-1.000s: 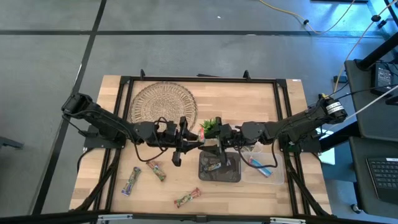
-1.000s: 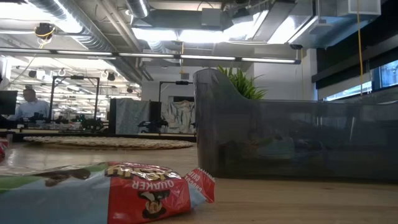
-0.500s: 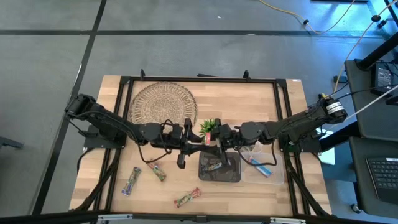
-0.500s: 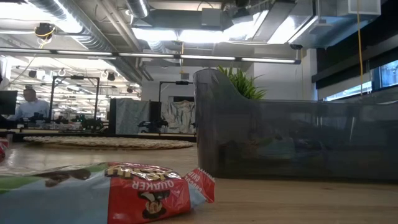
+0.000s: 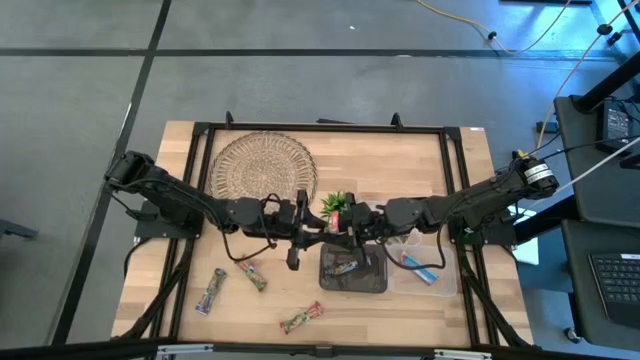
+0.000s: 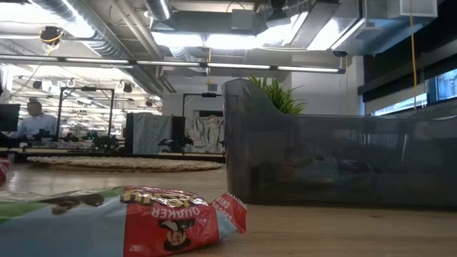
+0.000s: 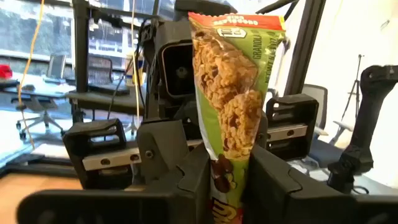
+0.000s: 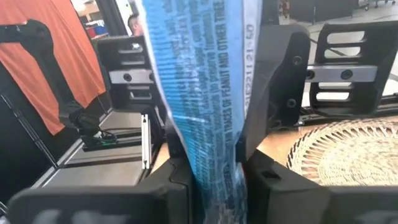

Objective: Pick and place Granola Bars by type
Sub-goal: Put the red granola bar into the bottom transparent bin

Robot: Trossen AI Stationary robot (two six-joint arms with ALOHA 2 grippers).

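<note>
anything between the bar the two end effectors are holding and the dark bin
Nothing visible blocks it. The granola bar is pinched between the left end effector and right end effector mid-table, and the dark bin sits open just in front of them; the small plant stands behind.

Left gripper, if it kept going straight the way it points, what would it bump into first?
Probably the right gripper, facing the left gripper head-on just beyond the granola bar both hold; how far off is unclear.

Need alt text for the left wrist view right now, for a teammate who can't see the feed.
A green-wrapped granola bar stands upright, pinched at its lower end by the left gripper, whose dark fingers fill the foreground. Directly behind it, the right gripper faces the camera, its fingers closed on the same bar.
</note>
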